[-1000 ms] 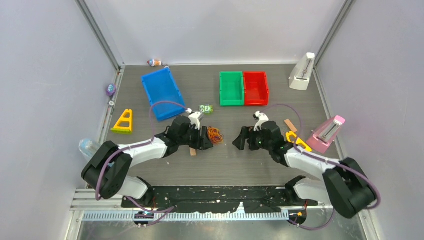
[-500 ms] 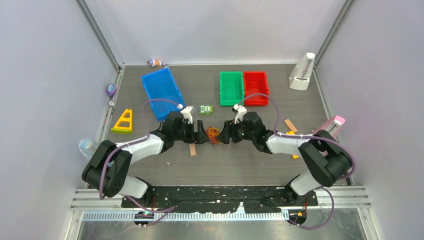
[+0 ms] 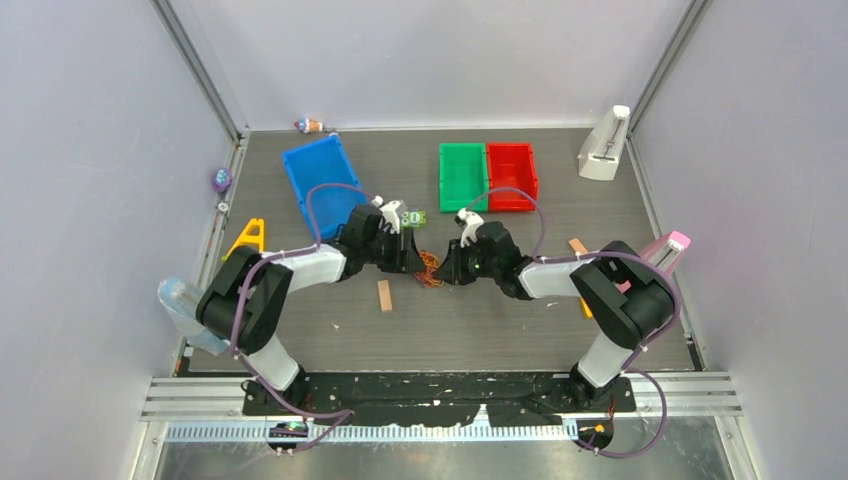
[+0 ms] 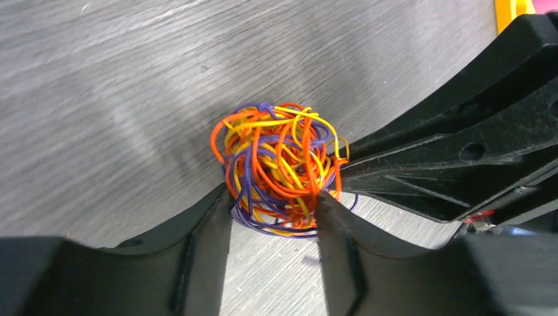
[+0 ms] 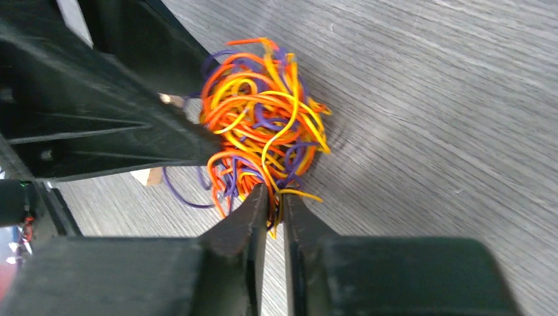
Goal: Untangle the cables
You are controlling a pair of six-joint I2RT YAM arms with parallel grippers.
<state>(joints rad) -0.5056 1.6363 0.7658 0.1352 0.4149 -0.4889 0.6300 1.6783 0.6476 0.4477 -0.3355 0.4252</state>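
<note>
Right end effector (image 5: 272,192) now tight on cables (image 5: 263,125)

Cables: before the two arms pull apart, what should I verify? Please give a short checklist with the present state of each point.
1. Right gripper holds strands: jaws nearly shut on a few strands at the edge of the cables: ok.
2. Left gripper grips firmly: fingertips touch both sides of the ball: cannot tell.
3. Cables loosened: one tight ball: not ok.
4. Grippers clear of each other: fingers very close, contact unclear: cannot tell.
5. Wooden block out of the way: lies apart from the ball: ok.
</note>
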